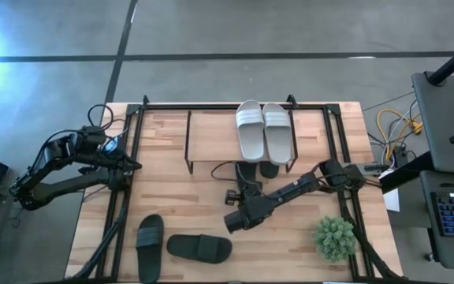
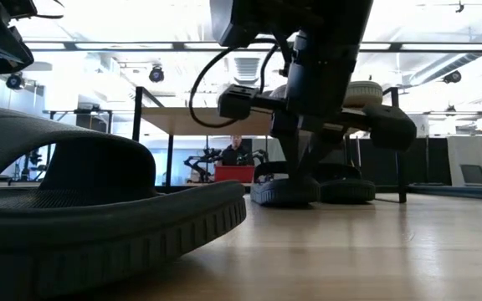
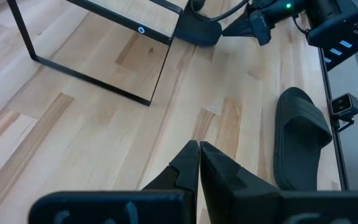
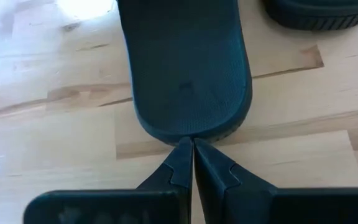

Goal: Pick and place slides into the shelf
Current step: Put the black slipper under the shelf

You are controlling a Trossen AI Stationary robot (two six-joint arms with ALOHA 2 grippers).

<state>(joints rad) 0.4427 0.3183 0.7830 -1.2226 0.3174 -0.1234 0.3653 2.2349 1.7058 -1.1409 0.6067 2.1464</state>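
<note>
Two light slides [image 1: 263, 131] lie side by side on the shelf's wood top [image 1: 211, 136]. Two dark slides [image 1: 247, 170] [image 1: 269, 168] lie on the table under the shelf's near edge. Two more dark slides [image 1: 150, 244] [image 1: 199, 248] lie on the table at the near left. My right gripper [image 1: 247, 189] is shut, its tips at the near end of the left slide under the shelf [image 4: 185, 68]. My left gripper [image 1: 135, 166] is shut and empty, above the table's left side, clear of every slide. My right gripper meets the rim of the dark slide's rounded, strapless near end [image 4: 188, 134] with its shut fingertips [image 4: 182, 155]. The fingers come from the table's near side, slanting down, along the slide's length. The slide lies flat on the table, footbed up, its far end under the shelf.
A small green plant [image 1: 335, 237] stands at the near right. A black tube frame [image 1: 132, 150] runs along the table's left, right and far edges. Bare wood shows between the shelf and the two near-left slides. A person sits far off in the room [image 2: 238, 152].
</note>
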